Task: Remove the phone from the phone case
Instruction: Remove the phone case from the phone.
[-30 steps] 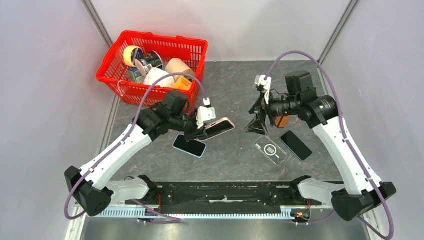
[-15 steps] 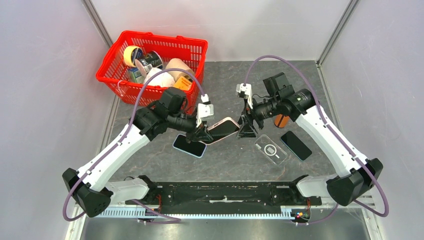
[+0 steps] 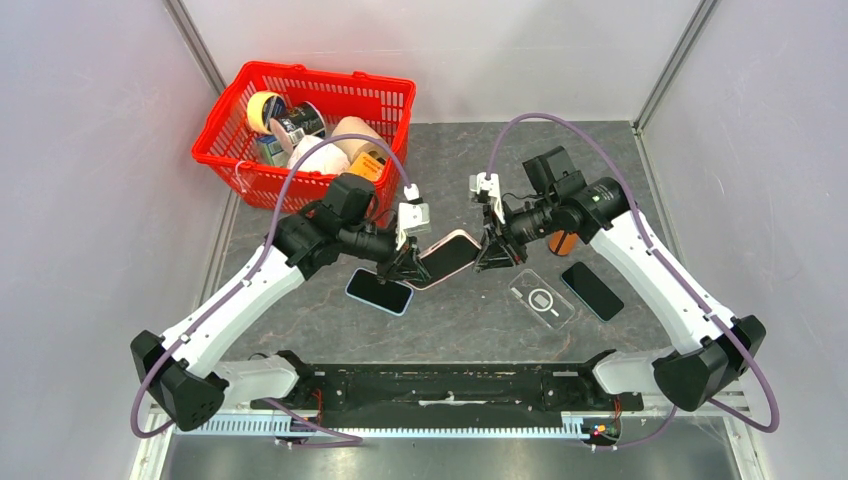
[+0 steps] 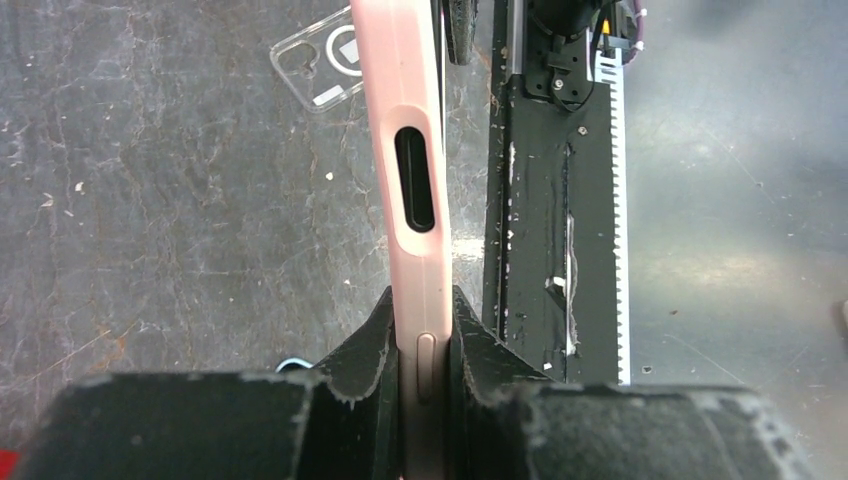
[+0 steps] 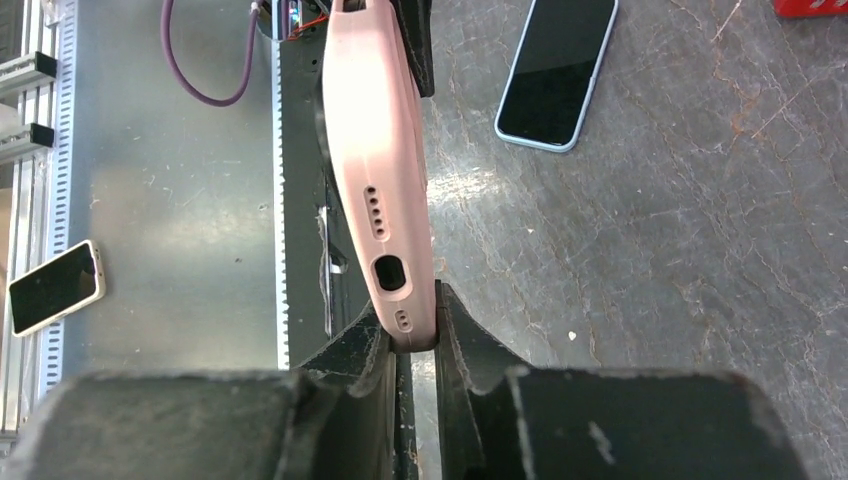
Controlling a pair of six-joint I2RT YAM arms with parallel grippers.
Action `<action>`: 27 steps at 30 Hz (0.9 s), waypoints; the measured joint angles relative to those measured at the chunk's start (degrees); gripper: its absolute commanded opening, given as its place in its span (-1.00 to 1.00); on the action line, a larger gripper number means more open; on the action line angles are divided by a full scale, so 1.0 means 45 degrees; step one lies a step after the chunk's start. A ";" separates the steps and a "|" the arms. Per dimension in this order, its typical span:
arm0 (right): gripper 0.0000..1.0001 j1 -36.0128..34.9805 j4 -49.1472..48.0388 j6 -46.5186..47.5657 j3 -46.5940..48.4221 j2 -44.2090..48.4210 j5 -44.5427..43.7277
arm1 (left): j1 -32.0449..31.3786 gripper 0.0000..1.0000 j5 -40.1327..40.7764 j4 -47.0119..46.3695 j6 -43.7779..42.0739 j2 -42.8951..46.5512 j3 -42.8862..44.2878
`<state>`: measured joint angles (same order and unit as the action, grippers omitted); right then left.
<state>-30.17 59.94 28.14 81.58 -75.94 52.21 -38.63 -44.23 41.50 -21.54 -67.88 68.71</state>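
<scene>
pink phone case (image 3: pixel 447 256) | held up over the table (image 3: pixel 450 160) middle | left gripper (image 4: pixel 422 310) clamped on its button edge | right gripper (image 5: pixel 412 322) pinched on its port end | likely soft, grippy, flexes: peel at a corner

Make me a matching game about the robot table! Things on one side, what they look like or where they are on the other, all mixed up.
Things:
1. pink phone case
2. clear phone case
3. red basket
4. dark phone

Clues:
A. see-through, with a ring in the middle
B. pinched between the left gripper and the right gripper
C. flat on the table, black screen up, just right of the clear one
D. full of things, far left corner

Pairs: 1-B, 2-A, 3-D, 4-C
</scene>
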 measured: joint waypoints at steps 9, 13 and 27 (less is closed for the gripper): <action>-1.00 -0.0058 0.1005 0.1224 0.0257 0.0000 0.0355 | 0.0005 -0.95 -0.0971 -0.0243 -0.0282 0.0019 -0.0311; -1.00 -0.0253 0.1384 0.1836 0.0311 0.0005 0.0544 | 0.0058 -0.96 -0.1428 0.0049 -0.1039 0.0019 -0.0321; -1.00 -0.1515 0.3070 0.5129 0.0340 -0.0010 0.1209 | 0.0214 -0.95 -0.3317 0.2827 -0.7111 -0.0505 0.0029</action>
<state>-36.99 73.76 51.22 83.11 -75.99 57.65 -37.67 -59.16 54.22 -53.54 -70.15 68.84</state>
